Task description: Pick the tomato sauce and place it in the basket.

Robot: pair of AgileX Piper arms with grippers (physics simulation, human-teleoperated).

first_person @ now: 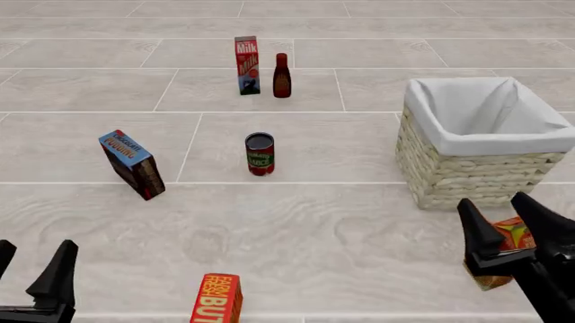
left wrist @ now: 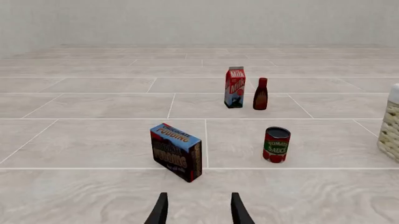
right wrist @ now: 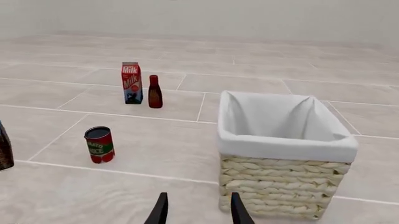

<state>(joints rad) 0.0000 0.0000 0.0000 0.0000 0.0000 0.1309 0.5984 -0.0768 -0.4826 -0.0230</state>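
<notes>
The tomato sauce [first_person: 260,154], a small red tin with a green band and dark top, stands upright on the tiled table near the middle; it also shows in both wrist views [left wrist: 277,144] [right wrist: 100,144]. To its right sits the basket [first_person: 467,178], pale wicker with white lining [right wrist: 281,191], its edge just visible in the left wrist view [left wrist: 389,133]. My left gripper [first_person: 31,266] is at the near left corner, open and empty [left wrist: 199,198]. My right gripper [first_person: 496,205] is open just in front of the basket, holding nothing [right wrist: 198,196]. Both are well short of the can.
A milk carton [first_person: 247,65] and a dark red bottle [first_person: 282,76] stand at the back. A chocolate pudding box [first_person: 132,164] leans left of the can. A butter box [first_person: 217,299] lies at the near edge. An orange packet [first_person: 514,237] sits behind the right gripper.
</notes>
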